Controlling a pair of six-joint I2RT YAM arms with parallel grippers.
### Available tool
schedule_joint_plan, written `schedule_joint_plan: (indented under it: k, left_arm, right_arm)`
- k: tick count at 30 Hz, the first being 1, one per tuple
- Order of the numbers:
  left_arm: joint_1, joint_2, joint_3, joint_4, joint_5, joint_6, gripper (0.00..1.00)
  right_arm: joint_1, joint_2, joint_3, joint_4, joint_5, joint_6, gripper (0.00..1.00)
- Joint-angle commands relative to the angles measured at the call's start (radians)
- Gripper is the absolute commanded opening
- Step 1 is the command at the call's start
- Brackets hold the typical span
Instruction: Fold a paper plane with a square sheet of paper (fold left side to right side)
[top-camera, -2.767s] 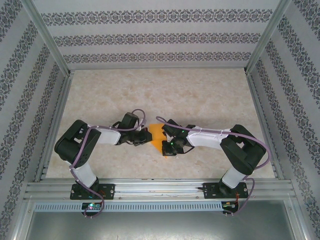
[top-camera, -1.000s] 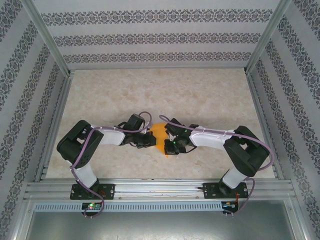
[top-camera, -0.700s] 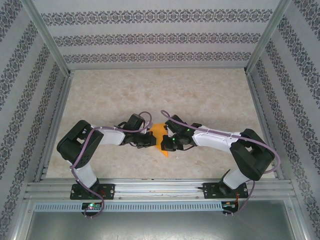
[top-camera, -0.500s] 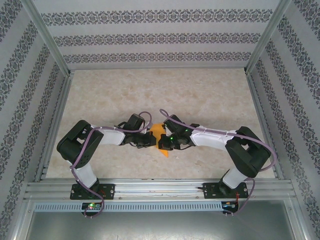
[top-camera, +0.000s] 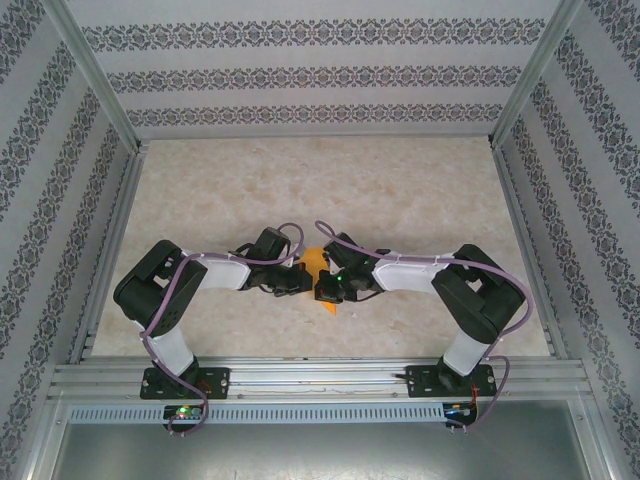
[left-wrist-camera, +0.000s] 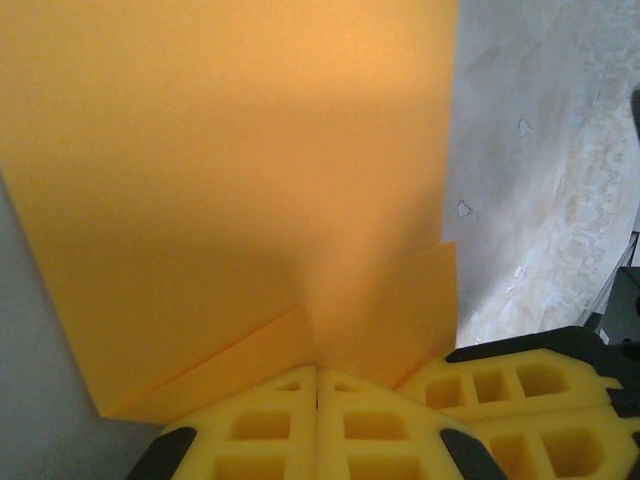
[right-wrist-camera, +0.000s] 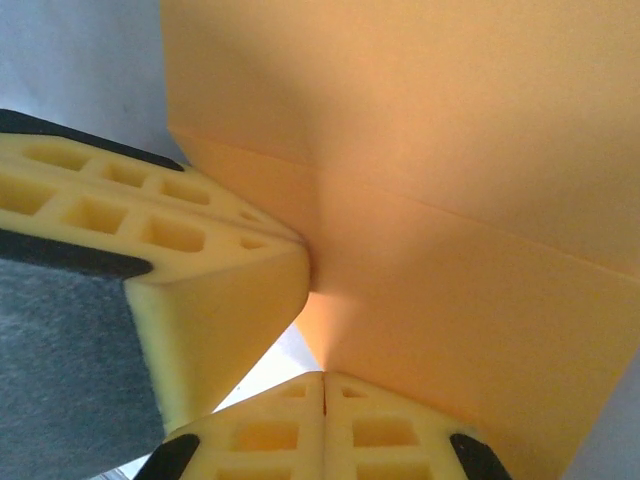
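Observation:
The square sheet of paper (top-camera: 316, 263) is bright orange and creased, and only a narrow strip of it shows between the two wrists in the top view. My left gripper (top-camera: 304, 281) is shut, and in its wrist view the sheet (left-wrist-camera: 250, 150) runs down into the seam of my left gripper (left-wrist-camera: 318, 368). My right gripper (top-camera: 323, 288) is shut too; the paper (right-wrist-camera: 430, 150) tapers to a point at the seam of my right gripper (right-wrist-camera: 323, 375), lifted off the table. The two grippers almost touch: the right fingers (left-wrist-camera: 520, 390) sit beside my left ones, and the left fingers (right-wrist-camera: 160, 260) press against the sheet.
The pale marbled table (top-camera: 330, 190) stretches free behind and to both sides. Patterned walls and metal posts (top-camera: 95, 70) enclose it. A metal rail (top-camera: 320, 375) runs along the near edge by the arm bases.
My right gripper has slid left toward the left gripper, and less orange paper shows between them. The left arm has moved a little to the right. Both stay shut.

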Motion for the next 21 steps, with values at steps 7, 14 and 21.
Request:
schedule_joint_plan:
  k: [7,14,21]
  left_arm:
    - [-0.008,0.046,-0.007,-0.112,-0.088,0.036,0.0]
    - [-0.008,0.051,0.005,-0.144,-0.11,0.055,0.0]
    - [-0.008,0.055,0.007,-0.152,-0.12,0.058,0.0]
  right_arm:
    - [0.007,0.026,-0.022,-0.049,0.037,0.003,0.0]
    - [0.011,0.019,-0.018,-0.093,0.035,-0.005,0.0]
    - [0.017,0.001,-0.024,-0.136,0.04,-0.013,0.0]
